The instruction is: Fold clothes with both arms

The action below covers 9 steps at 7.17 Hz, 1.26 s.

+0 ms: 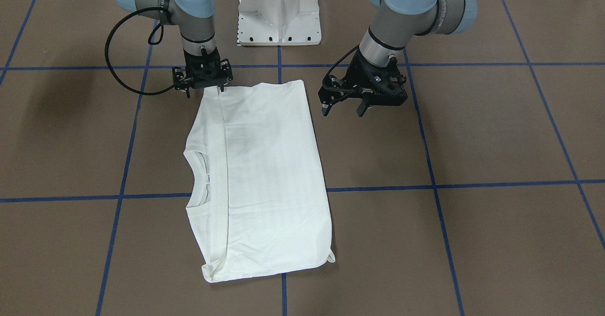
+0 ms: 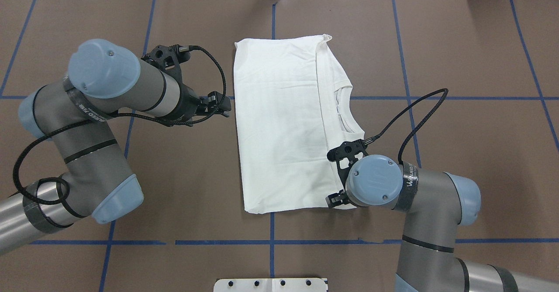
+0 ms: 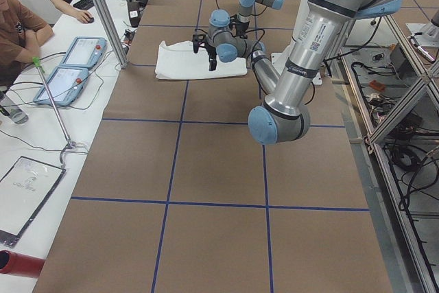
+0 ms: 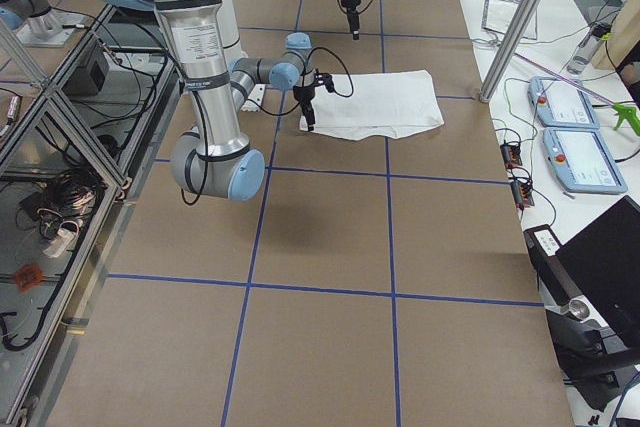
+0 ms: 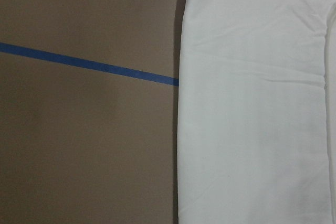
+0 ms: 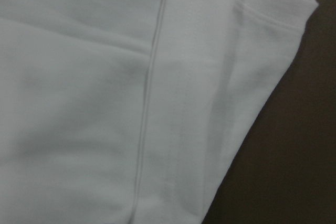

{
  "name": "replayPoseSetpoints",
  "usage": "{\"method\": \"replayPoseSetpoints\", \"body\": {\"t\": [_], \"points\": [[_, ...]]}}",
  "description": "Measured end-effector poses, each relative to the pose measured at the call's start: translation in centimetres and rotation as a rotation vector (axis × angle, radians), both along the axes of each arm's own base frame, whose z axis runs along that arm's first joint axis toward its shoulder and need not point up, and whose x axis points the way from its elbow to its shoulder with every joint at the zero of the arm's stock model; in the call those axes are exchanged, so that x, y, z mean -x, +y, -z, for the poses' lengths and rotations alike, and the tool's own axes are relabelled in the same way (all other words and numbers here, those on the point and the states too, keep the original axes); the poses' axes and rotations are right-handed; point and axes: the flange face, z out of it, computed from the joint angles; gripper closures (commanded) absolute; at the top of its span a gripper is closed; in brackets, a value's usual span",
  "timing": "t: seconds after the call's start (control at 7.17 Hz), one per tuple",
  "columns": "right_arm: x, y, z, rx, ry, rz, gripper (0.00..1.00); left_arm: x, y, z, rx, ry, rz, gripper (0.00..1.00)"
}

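- Front-facing view: the left gripper (image 1: 343, 107) hangs with its jaws wide apart and empty. The T-shirt (image 1: 264, 174) lies flat just beside its fingertips, not touching. The right gripper (image 1: 204, 89) also looks spread and holds nothing, with the shirt's corner right at one finger. The next fold looks likely to go best if both grippers pinch every layer at matching points and lift together, so the edges stay square.
- Overhead view: the left gripper (image 2: 219, 105) points at the shirt's long folded edge, with a strip of bare table (image 2: 196, 174) between them. The right gripper is hidden under its own wrist, above the collar-side corner.
- Side views: the shirt lies flat below and ahead of both grippers; the jaws are too small to judge.
- Left wrist view: the folded edge fills the side ahead, past a blue tape line (image 5: 89, 65).
- Right wrist view: cloth and a seam lie directly beneath, close.
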Motion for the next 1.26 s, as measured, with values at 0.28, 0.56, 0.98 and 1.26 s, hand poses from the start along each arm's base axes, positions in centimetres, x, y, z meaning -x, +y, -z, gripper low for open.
{"method": "replayPoseSetpoints", "body": {"t": [0.28, 0.56, 0.98, 1.26], "points": [[0.0, -0.3, -0.5, -0.003, 0.013, 0.006, 0.00, -0.1, -0.1, 0.1, 0.000, 0.001, 0.000, 0.00], [-0.4, -0.9, -1.0, -0.006, 0.027, 0.004, 0.00, -0.2, -0.1, 0.2, 0.001, 0.003, -0.002, 0.00], [-3.0, -2.5, -4.0, -0.008, 0.078, -0.003, 0.00, -0.5, 0.2, 0.3, 0.006, 0.005, -0.007, 0.00], [-6.4, -3.7, -5.9, -0.021, 0.105, 0.001, 0.00, -0.6, 0.3, 0.3, 0.006, 0.006, -0.009, 0.00]]}}
